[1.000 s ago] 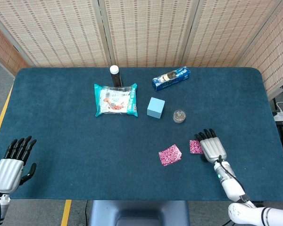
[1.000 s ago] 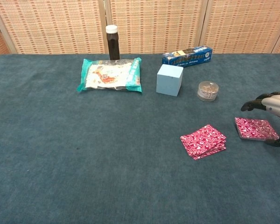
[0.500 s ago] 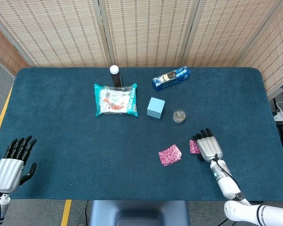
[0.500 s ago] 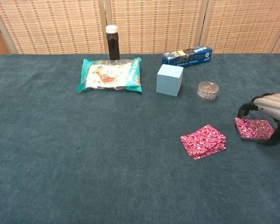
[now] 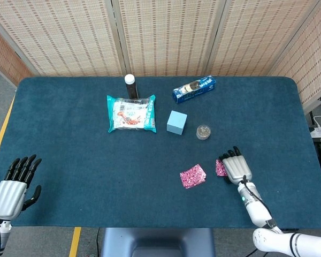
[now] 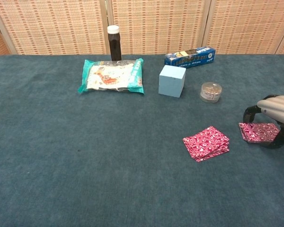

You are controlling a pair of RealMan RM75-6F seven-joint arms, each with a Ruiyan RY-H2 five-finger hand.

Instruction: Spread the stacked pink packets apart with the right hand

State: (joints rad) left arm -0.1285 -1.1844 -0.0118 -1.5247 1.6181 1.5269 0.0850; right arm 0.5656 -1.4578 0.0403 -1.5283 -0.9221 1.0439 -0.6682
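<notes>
A small stack of pink patterned packets [image 5: 192,176] [image 6: 206,143] lies on the blue table, right of centre. A separate pink packet [image 5: 220,167] [image 6: 258,131] sits a short way to its right. My right hand [image 5: 235,167] [image 6: 274,106] arches over this second packet, with its fingers [image 6: 248,113] down at the packet's far edge and its thumb at the near edge, gripping it. Most of that packet is hidden under the hand in the head view. My left hand [image 5: 13,187] hangs off the table's near left corner, fingers straight, holding nothing.
At the back stand a dark bottle [image 5: 130,85], a teal snack bag [image 5: 131,113], a light blue cube [image 5: 176,122], a blue box [image 5: 194,89] and a small round jar [image 5: 203,131]. The table's right edge [image 5: 310,160] is near my right hand.
My right hand has stayed over the separate packet, its fingers curling down around it. The packet stack and my left hand have not moved.
</notes>
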